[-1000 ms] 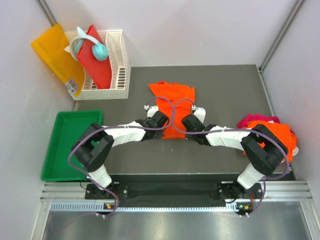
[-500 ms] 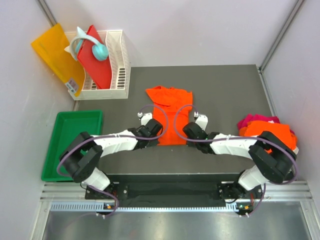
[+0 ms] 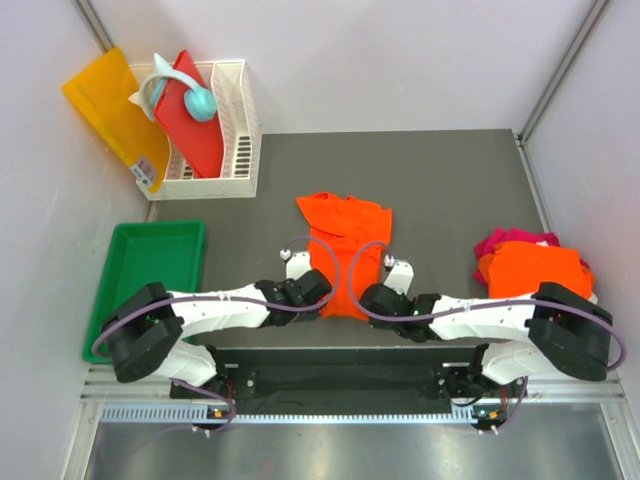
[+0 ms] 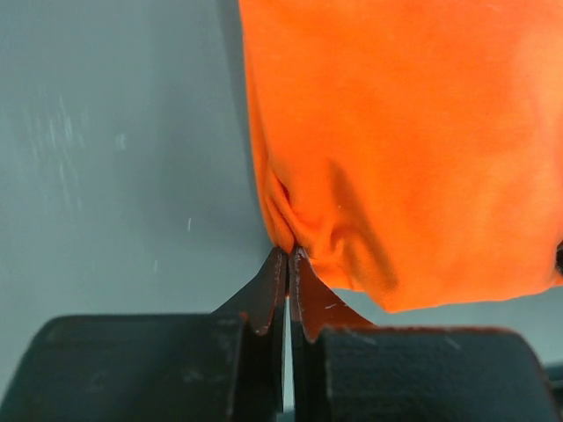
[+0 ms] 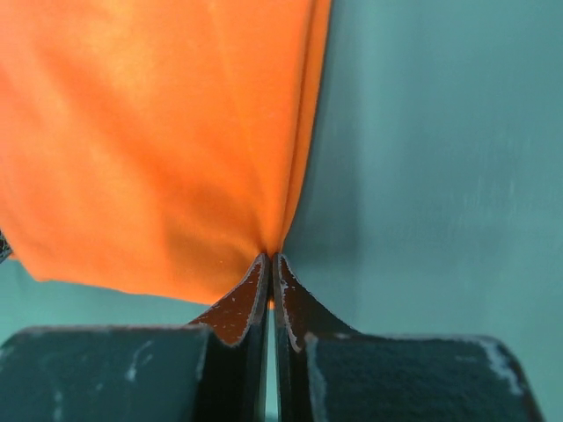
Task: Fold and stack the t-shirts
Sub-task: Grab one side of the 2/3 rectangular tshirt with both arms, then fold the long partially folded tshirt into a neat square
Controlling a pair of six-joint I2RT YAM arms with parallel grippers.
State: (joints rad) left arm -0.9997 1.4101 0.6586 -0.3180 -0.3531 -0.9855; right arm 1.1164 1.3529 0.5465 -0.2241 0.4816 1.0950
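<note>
**Top view.** The orange shirt [image 3: 345,240] lies as a narrow, partly folded strip on the desk [image 3: 450,180] and stretches away from both claws. The left claw [image 3: 320,297] meets its near left corner and the right claw [image 3: 366,300] its near right corner, so the near hem runs between the two. A pile of shirts [image 3: 530,268], orange over pink, sits well to the right of the right claw at the desk's right edge.

**Left wrist view.** The left claw [image 4: 288,255] is closed, its fingers pressed together on a pinch of the hem. The orange shirt [image 4: 396,132] puckers into small folds just ahead of the tips and spreads forward and to the right. Bare desk [image 4: 114,132] lies to the left.

**Right wrist view.** The right claw [image 5: 269,258] is likewise closed on a corner of the orange shirt [image 5: 149,132]. A folded edge runs straight ahead from the tips, the cloth spreads forward and to the left, and bare desk [image 5: 440,132] lies to the right.

**Handling.** The shirt is judged light, thin and limp. It will probably sag and crease wherever it is unsupported, and it can be pulled or lifted but not pushed. Hold is best taken at corners and hems, with all layers pinched together and both claws at matching points, so that the edge between them is taut. So small a pinch may slip if the cloth drags on the desk.
</note>
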